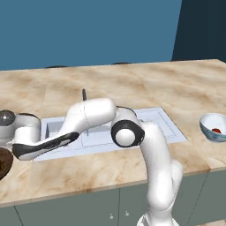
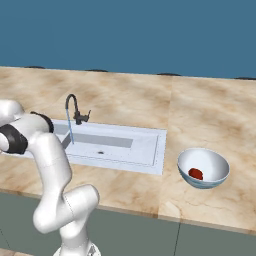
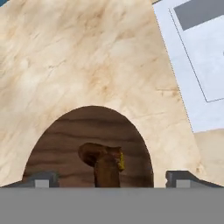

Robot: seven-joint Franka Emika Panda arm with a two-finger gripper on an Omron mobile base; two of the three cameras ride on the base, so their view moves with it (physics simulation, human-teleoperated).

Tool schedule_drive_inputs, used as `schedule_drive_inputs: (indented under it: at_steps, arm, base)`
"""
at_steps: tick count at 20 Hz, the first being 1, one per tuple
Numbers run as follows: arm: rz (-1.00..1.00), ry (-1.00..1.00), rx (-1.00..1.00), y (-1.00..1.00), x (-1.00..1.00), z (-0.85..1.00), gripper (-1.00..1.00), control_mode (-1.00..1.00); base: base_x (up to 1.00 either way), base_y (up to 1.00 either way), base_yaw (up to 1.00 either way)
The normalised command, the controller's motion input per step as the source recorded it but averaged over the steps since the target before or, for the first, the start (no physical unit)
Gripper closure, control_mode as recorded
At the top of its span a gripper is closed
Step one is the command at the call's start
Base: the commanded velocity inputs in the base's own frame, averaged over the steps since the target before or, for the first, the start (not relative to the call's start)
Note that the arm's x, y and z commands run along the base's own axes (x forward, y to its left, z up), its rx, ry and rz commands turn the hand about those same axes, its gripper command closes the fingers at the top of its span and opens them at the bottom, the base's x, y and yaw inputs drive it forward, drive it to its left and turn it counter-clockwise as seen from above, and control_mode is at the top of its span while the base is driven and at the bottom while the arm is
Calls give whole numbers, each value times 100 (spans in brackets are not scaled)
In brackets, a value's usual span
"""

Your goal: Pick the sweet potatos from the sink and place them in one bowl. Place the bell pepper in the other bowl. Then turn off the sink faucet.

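While the arm reaches off toward the left edge of the left base view, the hand view looks down into the dark brown bowl (image 3: 83,135), which sits at the bottom centre of that frame on the marbled counter (image 3: 78,61). Gripper (image 3: 111,179) stands wide: its two finger tips (image 3: 41,179) show far apart at bottom left and bottom right, w/ nothing pinched between them. Inside the bowl lie the sweet potatos (image 3: 103,162), brown w/ an orange-yellow patch; they overlap, so whether it's two lumps touching or one lying on the other is hard to tell.

Part of the sink (image 3: 192,65) fills the upper right of the hand view, beside the bowl but apart from it. In the right base view the sink is at centre-left, its faucet (image 2: 74,107) upright at the back rim w/ a thin blue stream running down into the basin. Pale blue-white bowl (image 2: 204,167) sits on the counter at lower right of that view, clear of the sink, w/ the red bell pepper (image 2: 196,173) resting inside it. Same bowl appears at the right edge of the left base view, pepper in it.
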Motion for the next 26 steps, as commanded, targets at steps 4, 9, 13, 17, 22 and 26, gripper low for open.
schedule_drive_inputs:
  at_steps: [4, 9, 13, 17, 22, 26]
  arm:
    - [-7, -30, 14, -100, -46, -14, -100, -100]
    - [-6, 3, 36, -100, -8, 42, -100, -100]
    - [-9, 34, 38, -100, 28, 100, -100, -100]
    - [-12, 46, 33, -100, 10, 87, -100, -100]
    - [-9, 38, 22, -79, 10, 100, -100, -100]
    - [-11, 32, 19, -81, 12, 100, -100, -100]
  base:
    - [0, 0, 0]
    - [0, 0, 0]
    - [0, 0, 0]
    - [0, 0, 0]
    - [0, 0, 0]
    - [0, 0, 0]
